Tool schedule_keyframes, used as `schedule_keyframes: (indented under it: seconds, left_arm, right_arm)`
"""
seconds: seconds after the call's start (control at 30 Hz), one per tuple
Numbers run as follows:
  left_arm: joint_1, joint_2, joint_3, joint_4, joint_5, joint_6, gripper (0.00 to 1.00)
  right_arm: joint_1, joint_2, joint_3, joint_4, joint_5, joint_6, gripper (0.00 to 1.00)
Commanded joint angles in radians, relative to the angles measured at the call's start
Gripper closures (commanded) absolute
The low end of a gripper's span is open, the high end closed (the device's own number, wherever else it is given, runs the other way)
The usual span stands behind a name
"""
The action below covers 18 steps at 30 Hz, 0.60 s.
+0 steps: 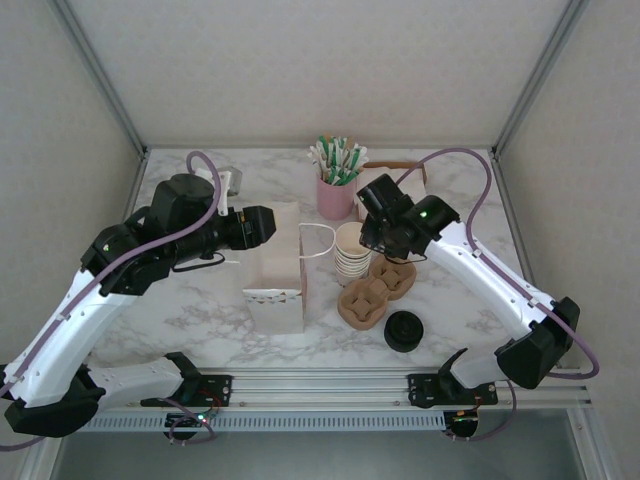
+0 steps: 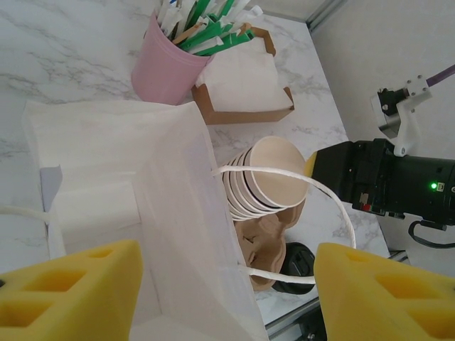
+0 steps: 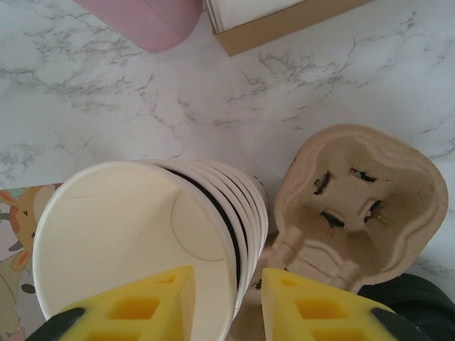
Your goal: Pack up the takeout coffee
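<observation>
Right gripper (image 3: pixel 229 302) first: my two yellow fingers stand apart astride the wall of the top cup (image 3: pixel 121 234). One finger is inside its mouth and the other is outside by the nested rims. A sliver of gap shows at the inner finger, so I am not pinching the cup yet. It is cream paper, lidless, and it crowns a stack of cups (image 1: pixel 352 262) near the middle of the marble table (image 1: pixel 190 305). My left gripper (image 2: pixel 227 298) is spread wide with nothing pinched. One finger hangs over the mouth of a white paper bag (image 1: pixel 275 275). The other is outside the bag on the cup side, with the bag's wall between them.

Closest to my bases, a round black lid (image 1: pixel 403 331) sits on the table, just to the near right of a brown pulp cup carrier (image 1: pixel 365 305). Whether a cup stands under that lid I cannot tell. The carrier's holes are empty, and it lies just beside the foot of the cup stack. The bag stands upright just left of the stack.

Farther back, a pink cup (image 1: pixel 335 197) holds green and white packets (image 1: pixel 338 158). Beside it to the right, a brown cardboard tray (image 2: pixel 242 114) holds white napkins (image 2: pixel 245 78).
</observation>
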Motion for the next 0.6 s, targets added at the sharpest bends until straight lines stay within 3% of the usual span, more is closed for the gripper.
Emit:
schedule_keyframes:
  seconds: [0.0, 0.57]
  left_arm:
    - [-0.012, -0.011, -0.007, -0.020, -0.024, -0.014, 0.35]
    - [-0.031, -0.002, -0.010, -0.024, -0.045, -0.022, 0.35]
  right_arm:
    - [0.009, 0.008, 0.015, -0.008, 0.035, 0.006, 0.70]
    - [0.011, 0.031, 0.004, 0.009, 0.025, 0.006, 0.78]
